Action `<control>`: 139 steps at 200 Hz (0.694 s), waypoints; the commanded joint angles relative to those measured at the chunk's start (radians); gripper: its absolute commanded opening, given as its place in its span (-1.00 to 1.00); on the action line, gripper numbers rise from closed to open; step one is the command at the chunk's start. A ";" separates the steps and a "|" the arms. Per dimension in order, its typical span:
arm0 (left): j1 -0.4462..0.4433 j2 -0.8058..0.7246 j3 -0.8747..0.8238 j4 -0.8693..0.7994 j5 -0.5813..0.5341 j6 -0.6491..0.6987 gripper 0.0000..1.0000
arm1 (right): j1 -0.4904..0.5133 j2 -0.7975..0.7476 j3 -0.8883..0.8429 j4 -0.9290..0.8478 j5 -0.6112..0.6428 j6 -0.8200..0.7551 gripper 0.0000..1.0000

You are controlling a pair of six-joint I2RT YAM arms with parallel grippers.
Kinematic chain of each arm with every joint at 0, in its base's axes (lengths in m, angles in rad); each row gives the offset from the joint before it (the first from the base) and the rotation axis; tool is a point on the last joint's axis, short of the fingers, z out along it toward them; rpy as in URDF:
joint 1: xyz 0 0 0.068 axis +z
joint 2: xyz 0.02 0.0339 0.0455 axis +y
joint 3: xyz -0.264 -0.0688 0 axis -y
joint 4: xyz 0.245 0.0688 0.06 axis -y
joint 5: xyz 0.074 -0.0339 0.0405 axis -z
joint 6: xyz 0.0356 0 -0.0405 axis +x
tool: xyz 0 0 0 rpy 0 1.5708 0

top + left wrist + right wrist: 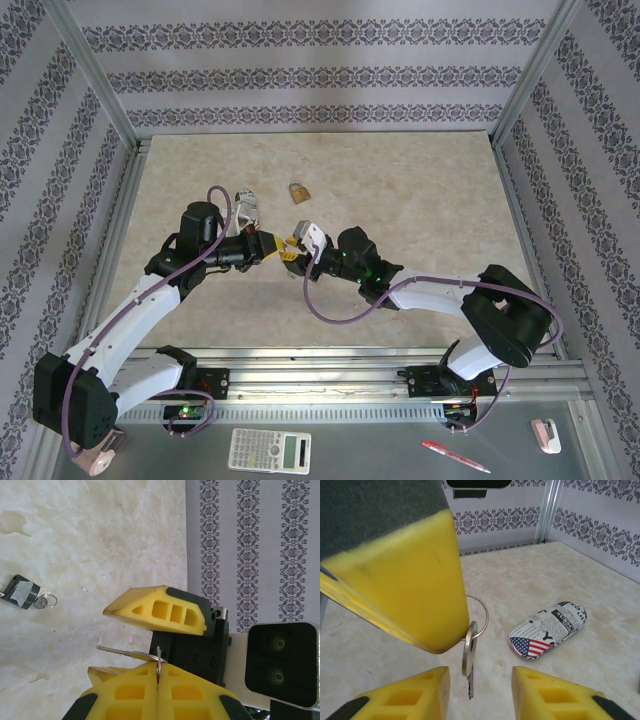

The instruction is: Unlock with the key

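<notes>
As left fingers (125,695) pinch key (468,655) — padlock (21,591) lies apart.

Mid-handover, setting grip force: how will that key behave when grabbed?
The key looks like thin, flat metal: probably stiff and light, likely slippery. The left gripper pinches it near its ring, so it may pivot or swing when nudged.

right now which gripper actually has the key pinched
The left gripper: it is shut on the top of the key, while the right gripper stands open, straddling the hanging blade.
</notes>
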 commanded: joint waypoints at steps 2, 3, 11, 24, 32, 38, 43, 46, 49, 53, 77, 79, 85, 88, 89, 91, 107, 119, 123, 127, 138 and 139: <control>-0.013 -0.007 -0.016 0.044 0.004 -0.010 -1.00 | 0.005 0.017 0.029 0.021 -0.006 -0.015 -0.37; -0.013 -0.006 -0.017 0.044 0.005 -0.010 -1.00 | 0.005 0.018 0.030 0.020 -0.006 -0.014 -0.38; -0.013 -0.008 -0.018 0.044 0.004 -0.010 -1.00 | 0.005 0.018 0.033 0.013 -0.012 -0.018 -0.47; -0.013 -0.010 -0.022 0.045 0.003 -0.011 -1.00 | 0.005 0.017 0.035 0.013 -0.008 -0.026 -0.58; -0.013 -0.011 -0.028 0.048 0.005 -0.014 -1.00 | 0.005 0.015 0.036 0.015 -0.005 -0.028 -0.68; -0.013 -0.013 -0.031 0.052 0.004 -0.017 -1.00 | 0.005 0.014 0.038 0.014 -0.006 -0.032 -0.76; -0.014 -0.015 -0.034 0.051 0.005 -0.018 -1.00 | 0.005 0.011 0.039 0.013 -0.009 -0.034 -0.81; -0.013 -0.016 -0.035 0.052 0.004 -0.019 -1.00 | 0.005 0.009 0.039 0.014 -0.011 -0.035 -0.84; -0.013 -0.018 -0.037 0.052 0.003 -0.019 -1.00 | 0.005 0.008 0.040 0.012 -0.012 -0.036 -0.89; -0.013 -0.020 -0.039 0.051 0.001 -0.019 -1.00 | 0.005 0.006 0.041 0.009 -0.013 -0.041 -0.92; -0.013 -0.030 -0.052 0.053 -0.004 -0.023 -1.00 | 0.005 -0.003 0.036 0.003 -0.005 -0.056 -1.00; -0.013 -0.030 -0.054 0.052 -0.006 -0.024 -1.00 | 0.005 -0.003 0.035 0.002 -0.004 -0.058 -1.00; -0.013 -0.033 -0.059 0.046 -0.013 -0.024 -1.00 | 0.005 -0.006 0.033 -0.001 0.000 -0.065 -1.00; -0.013 -0.035 -0.059 0.041 -0.019 -0.024 -1.00 | 0.005 -0.009 0.032 -0.003 0.004 -0.067 -1.00; -0.012 -0.036 -0.060 0.040 -0.021 -0.024 -1.00 | 0.005 -0.009 0.031 -0.003 0.006 -0.068 -1.00; -0.013 -0.036 -0.061 0.036 -0.025 -0.024 -1.00 | 0.005 -0.011 0.031 -0.005 0.008 -0.070 -1.00; -0.012 -0.050 -0.072 0.015 -0.056 -0.035 -0.45 | 0.005 -0.026 0.021 -0.020 0.029 -0.097 -1.00; -0.011 -0.069 -0.084 0.021 -0.076 -0.063 -0.05 | 0.005 -0.040 0.011 -0.031 0.059 -0.128 -1.00; -0.011 -0.076 -0.086 0.022 -0.081 -0.074 0.02 | 0.005 -0.045 0.007 -0.035 0.071 -0.139 -1.00; -0.011 -0.082 -0.088 0.021 -0.088 -0.084 0.08 | 0.004 -0.050 0.005 -0.040 0.083 -0.152 -1.00; -0.011 -0.097 -0.084 0.006 -0.103 -0.114 0.21 | 0.004 -0.062 0.001 -0.056 0.117 -0.188 -1.00; -0.011 -0.098 -0.082 0.005 -0.105 -0.117 0.22 | 0.004 -0.063 0.001 -0.058 0.120 -0.192 -1.00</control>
